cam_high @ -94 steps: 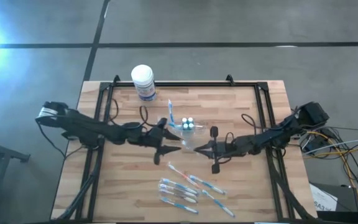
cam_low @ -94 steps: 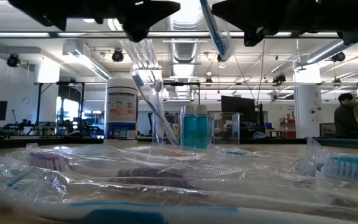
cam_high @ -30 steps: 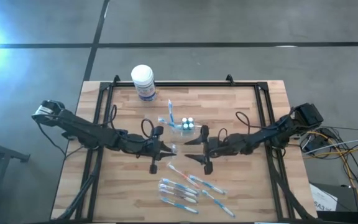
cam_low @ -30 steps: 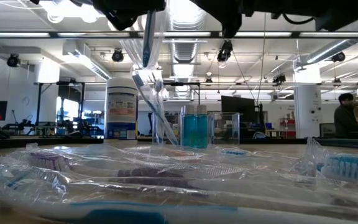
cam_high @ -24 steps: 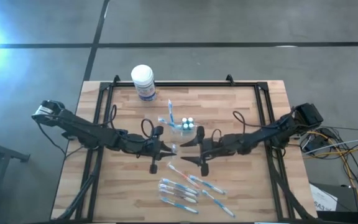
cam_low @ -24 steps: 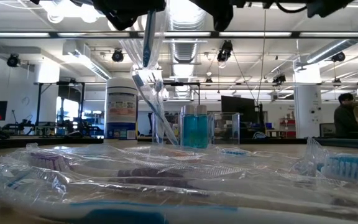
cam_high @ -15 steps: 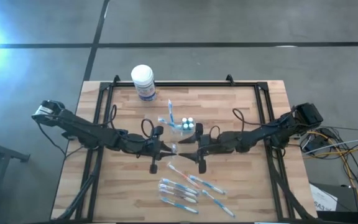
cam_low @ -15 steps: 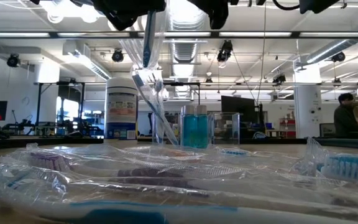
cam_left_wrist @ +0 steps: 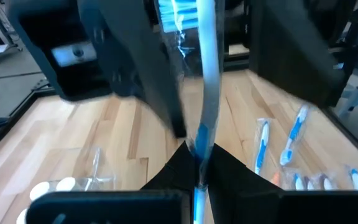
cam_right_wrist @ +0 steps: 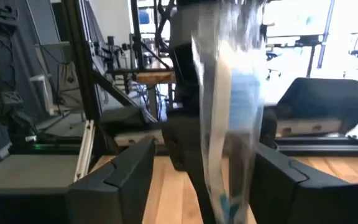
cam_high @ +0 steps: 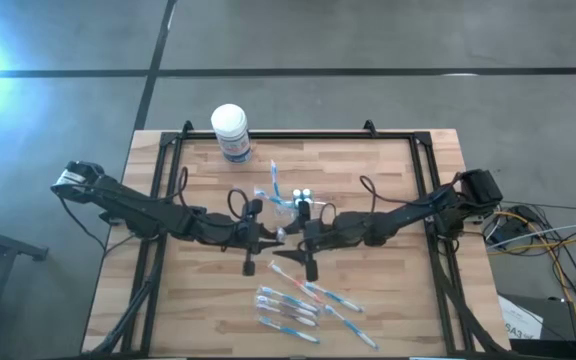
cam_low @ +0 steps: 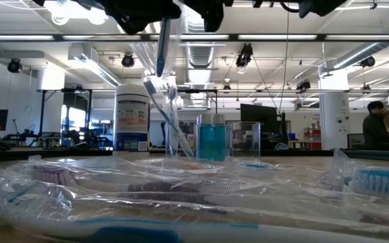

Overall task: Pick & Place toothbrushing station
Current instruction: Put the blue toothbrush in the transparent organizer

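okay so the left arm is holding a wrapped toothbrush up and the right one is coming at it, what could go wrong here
The left gripper pinches the wrapped toothbrush partway along its handle, so a push from the open right gripper could tilt it or pull it free. If the right closes on loose wrapper alone, it may slip. A drop would land among the toothbrushes below.

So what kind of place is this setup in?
Probably a robotics lab or open workshop: exposed ceiling ducts and strip lights overhead, desks with monitors behind the wooden table, and a person at the far right.
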You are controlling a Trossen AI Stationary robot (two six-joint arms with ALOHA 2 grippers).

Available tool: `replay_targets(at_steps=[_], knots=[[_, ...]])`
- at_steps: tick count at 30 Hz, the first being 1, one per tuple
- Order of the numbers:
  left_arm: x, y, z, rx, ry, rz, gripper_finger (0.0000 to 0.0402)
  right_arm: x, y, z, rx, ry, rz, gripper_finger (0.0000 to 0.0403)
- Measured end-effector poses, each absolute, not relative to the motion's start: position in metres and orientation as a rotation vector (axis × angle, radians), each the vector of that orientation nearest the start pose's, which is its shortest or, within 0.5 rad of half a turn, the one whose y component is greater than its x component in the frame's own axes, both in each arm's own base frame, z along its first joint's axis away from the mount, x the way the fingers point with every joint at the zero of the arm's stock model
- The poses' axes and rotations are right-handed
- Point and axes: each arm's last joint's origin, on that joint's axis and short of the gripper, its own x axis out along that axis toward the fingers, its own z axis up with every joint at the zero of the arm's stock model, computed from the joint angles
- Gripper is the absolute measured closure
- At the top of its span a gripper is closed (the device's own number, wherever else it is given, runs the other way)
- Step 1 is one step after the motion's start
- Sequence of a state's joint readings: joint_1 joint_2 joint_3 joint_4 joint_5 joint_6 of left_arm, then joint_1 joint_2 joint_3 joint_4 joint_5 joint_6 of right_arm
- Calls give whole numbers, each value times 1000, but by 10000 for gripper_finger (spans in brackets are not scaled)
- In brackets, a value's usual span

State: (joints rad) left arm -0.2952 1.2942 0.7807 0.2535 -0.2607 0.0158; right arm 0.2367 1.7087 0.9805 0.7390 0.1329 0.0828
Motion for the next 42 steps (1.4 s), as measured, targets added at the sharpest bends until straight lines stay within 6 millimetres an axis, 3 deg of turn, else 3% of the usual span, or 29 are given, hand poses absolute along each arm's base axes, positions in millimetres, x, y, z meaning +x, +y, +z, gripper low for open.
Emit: replay_targets(at_steps=[15, 22, 27, 36, 42], knots=[[273, -75, 264, 72, 263, -37, 374, 366, 84, 246, 61, 2, 100, 377], [272, -75, 264, 73, 265, -26, 286, 354, 81, 258, 12, 83, 102, 388], [264, -72, 270, 77, 278, -27, 256, 339, 77, 276, -4, 101, 79, 389], [210, -64, 293, 15, 253, -47, 259, 295, 67, 285, 0, 89, 79, 389], [164, -47, 272, -60, 177, 12, 308, 257, 55, 280, 11, 62, 67, 389]])
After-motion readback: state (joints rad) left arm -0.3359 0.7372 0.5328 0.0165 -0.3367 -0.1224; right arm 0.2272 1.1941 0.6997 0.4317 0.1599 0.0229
